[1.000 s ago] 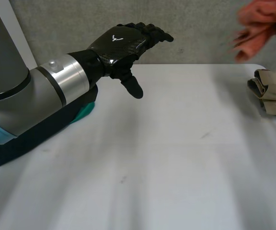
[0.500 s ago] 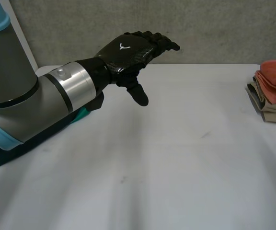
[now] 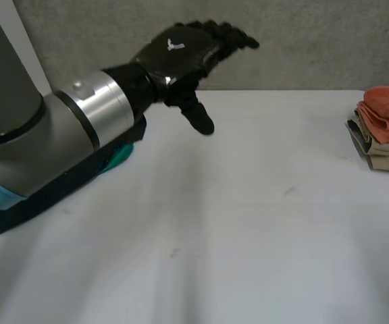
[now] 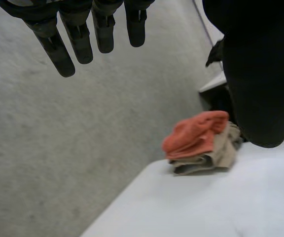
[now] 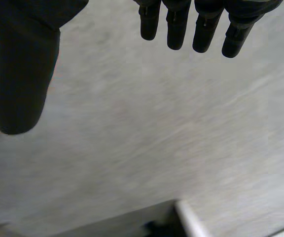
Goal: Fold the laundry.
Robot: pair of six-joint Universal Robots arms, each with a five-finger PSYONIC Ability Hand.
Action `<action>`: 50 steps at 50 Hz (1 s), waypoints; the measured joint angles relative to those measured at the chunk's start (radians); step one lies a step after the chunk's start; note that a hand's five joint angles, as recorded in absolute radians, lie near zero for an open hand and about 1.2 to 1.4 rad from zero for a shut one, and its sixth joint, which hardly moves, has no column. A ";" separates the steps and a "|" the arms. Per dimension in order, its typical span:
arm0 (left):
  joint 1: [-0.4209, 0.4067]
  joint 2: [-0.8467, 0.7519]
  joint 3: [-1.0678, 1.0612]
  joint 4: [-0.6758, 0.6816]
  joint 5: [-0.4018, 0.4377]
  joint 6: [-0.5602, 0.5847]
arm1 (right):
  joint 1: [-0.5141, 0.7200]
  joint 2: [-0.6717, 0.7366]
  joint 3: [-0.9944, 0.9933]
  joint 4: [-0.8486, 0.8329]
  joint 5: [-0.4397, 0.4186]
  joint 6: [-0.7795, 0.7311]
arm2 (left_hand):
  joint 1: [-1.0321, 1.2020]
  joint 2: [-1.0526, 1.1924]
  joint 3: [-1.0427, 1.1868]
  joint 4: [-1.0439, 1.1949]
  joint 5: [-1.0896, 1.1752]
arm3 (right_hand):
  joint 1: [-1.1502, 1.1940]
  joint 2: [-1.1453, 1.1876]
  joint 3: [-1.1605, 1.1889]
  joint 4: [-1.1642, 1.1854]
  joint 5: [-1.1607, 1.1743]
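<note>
Now orange cloth (image 3: pixel 387 108) sits folded on beige cloth (image 3: pixel 382 154), no longer up in air as second ago; I count two pieces, one stack, at table (image 3: pixel 248 236) edge on my right side. Orange one soft and rumpled, beige in flat layers. My left hand (image 3: pixel 181 57) slightly higher, fingers straight, empty; right hand (image 5: pixel 18 74) likewise relaxed, holding nothing

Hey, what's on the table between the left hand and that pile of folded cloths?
Nothing: in the head view the white table is bare between the open left hand and the pile of folded cloths.
</note>
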 measured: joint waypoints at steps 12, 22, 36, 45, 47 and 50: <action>0.256 0.005 0.104 0.003 -0.388 0.185 | 0.387 -0.272 0.362 -0.444 -0.251 0.135 | 0.000 0.000 0.000 0.000 0.000 | 0.000 0.000 0.000 0.000 0.000; 0.460 -0.293 0.059 0.073 -0.382 0.683 | 0.643 -0.210 0.562 -0.345 -0.241 0.068 | 0.000 0.000 0.000 0.000 0.000 | 0.000 0.000 0.000 0.000 0.000; 0.547 -0.747 0.262 0.297 -0.247 0.737 | 0.644 -0.145 0.693 -0.281 -0.182 -0.006 | 0.413 0.356 0.332 0.342 0.316 | 0.000 0.000 0.000 0.000 0.000; 0.499 -0.692 0.258 0.309 -0.260 0.697 | 0.631 -0.148 0.738 -0.285 -0.186 -0.004 | 0.980 0.984 0.977 0.994 0.901 | 0.000 0.000 0.000 0.000 0.000; 0.475 -0.608 0.216 0.339 -0.266 0.658 | 0.625 -0.149 0.739 -0.285 -0.186 -0.003 | 0.980 0.984 0.978 0.994 0.901 | 0.000 0.000 0.000 0.000 0.000; 0.446 -0.491 0.156 0.393 -0.271 0.590 | 0.618 -0.151 0.739 -0.285 -0.185 -0.003 | 0.980 0.985 0.978 0.994 0.901 | 0.000 0.000 0.000 0.000 0.000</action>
